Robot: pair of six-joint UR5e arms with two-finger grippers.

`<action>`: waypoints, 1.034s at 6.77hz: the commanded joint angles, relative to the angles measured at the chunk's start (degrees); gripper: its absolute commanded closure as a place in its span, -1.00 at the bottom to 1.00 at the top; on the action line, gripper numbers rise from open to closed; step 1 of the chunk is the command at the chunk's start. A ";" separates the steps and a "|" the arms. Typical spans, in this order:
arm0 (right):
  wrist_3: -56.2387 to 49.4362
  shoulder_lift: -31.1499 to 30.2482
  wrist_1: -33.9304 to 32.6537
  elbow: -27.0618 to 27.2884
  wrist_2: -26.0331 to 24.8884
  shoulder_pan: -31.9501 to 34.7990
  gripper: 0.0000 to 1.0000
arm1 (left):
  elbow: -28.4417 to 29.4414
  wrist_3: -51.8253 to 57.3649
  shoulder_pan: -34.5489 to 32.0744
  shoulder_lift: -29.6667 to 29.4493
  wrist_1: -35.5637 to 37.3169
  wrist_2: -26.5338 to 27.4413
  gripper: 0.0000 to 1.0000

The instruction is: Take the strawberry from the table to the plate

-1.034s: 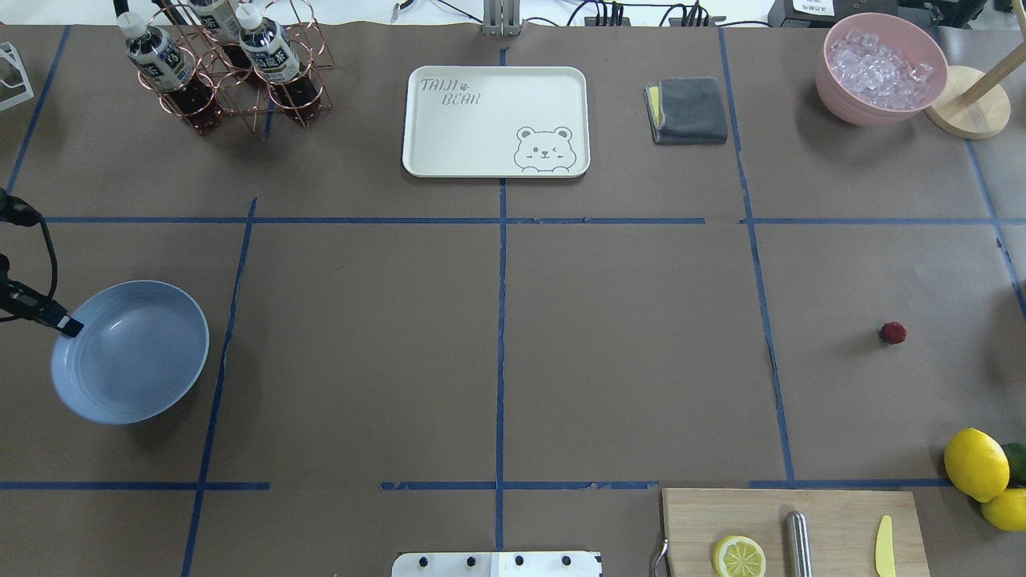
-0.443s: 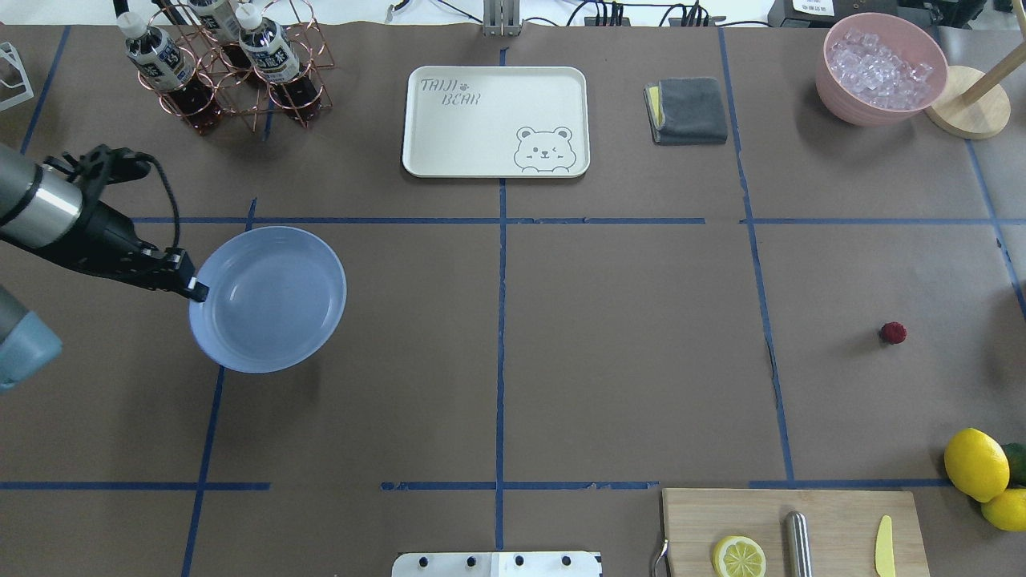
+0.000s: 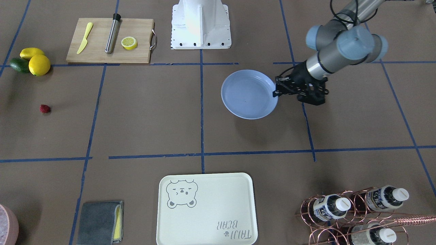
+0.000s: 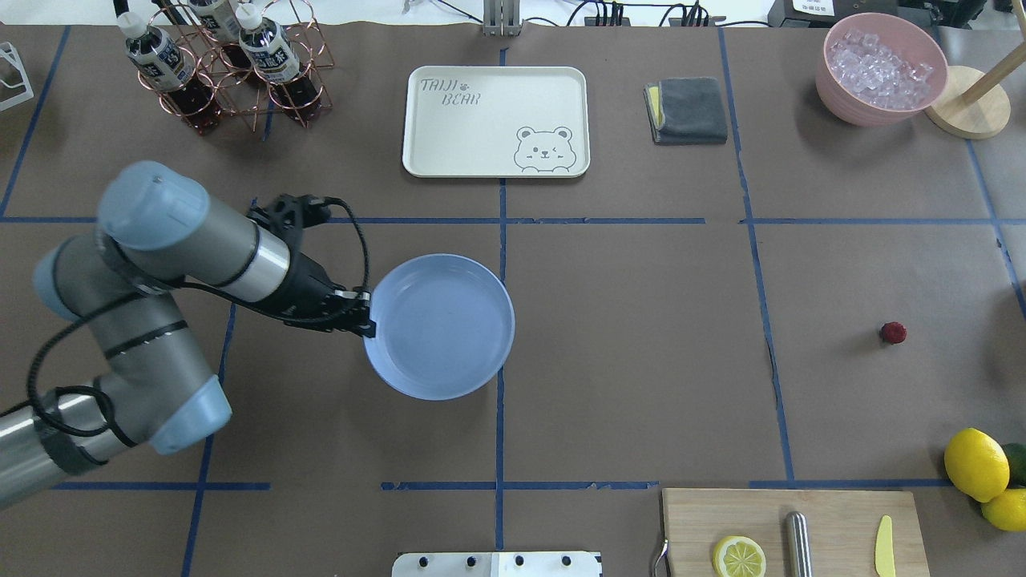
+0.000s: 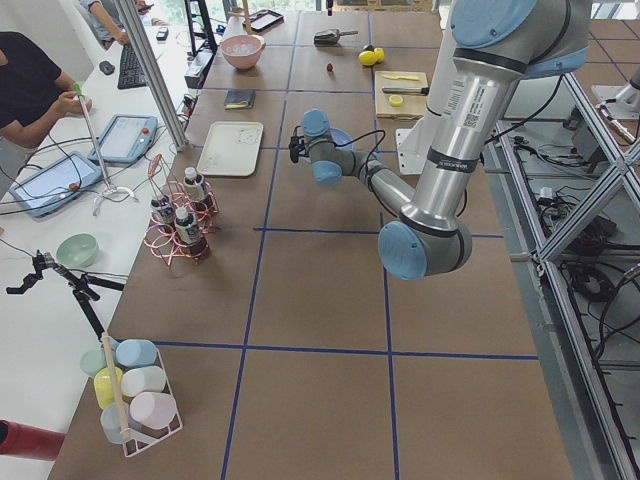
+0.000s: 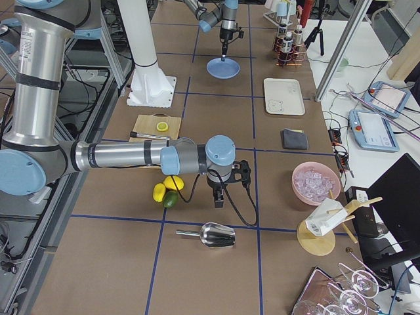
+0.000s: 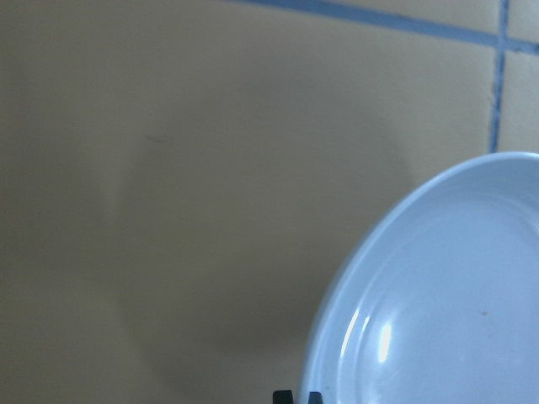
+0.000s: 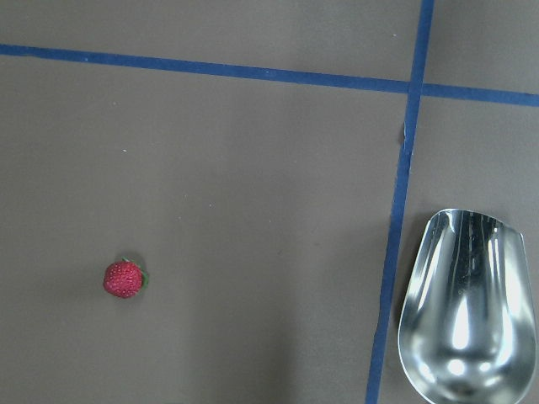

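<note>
The pale blue plate (image 4: 439,326) hangs a little above the brown table (image 4: 641,361), near the centre tape cross. My left gripper (image 4: 365,316) is shut on the plate's left rim; the wrist view shows its fingertips (image 7: 284,396) at the rim of the plate (image 7: 337,337). Far to the right the small dark-red strawberry (image 4: 892,332) lies alone on the table, also seen as strawberry (image 3: 45,108) and strawberry (image 8: 125,279). My right gripper (image 6: 218,200) shows in the right side view and at the top of the left side view, hovering over the strawberry's area; I cannot tell whether it is open or shut.
A cutting board (image 4: 834,513) with a lemon half, a metal rod and a yellow knife lies front right, lemons (image 4: 975,463) beside it. A metal scoop (image 8: 467,303) lies near the strawberry. The bear tray (image 4: 481,120), a bottle rack (image 4: 232,72) and a pink ice bowl (image 4: 842,108) line the back.
My left arm has carried the plate from the table's left edge rightward to near the centre line. The strawberry has not moved.
</note>
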 commanded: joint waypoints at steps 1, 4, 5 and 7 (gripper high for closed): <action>3.64 -0.05 2.39 0.04 -0.11 -1.98 -0.99 | 5.12 -4.26 4.69 -5.89 0.17 5.11 1.00; 5.05 -0.13 3.64 0.13 -0.72 -3.14 -0.99 | 6.19 -4.09 4.69 -5.30 0.17 5.12 1.00; 5.05 -0.05 3.64 0.13 -0.72 -3.14 -0.99 | 6.55 -4.01 4.78 -5.30 0.09 5.12 1.00; 5.05 -0.13 5.47 0.04 -0.72 -3.40 -0.99 | 6.99 -3.92 4.78 -5.38 -0.18 5.03 0.98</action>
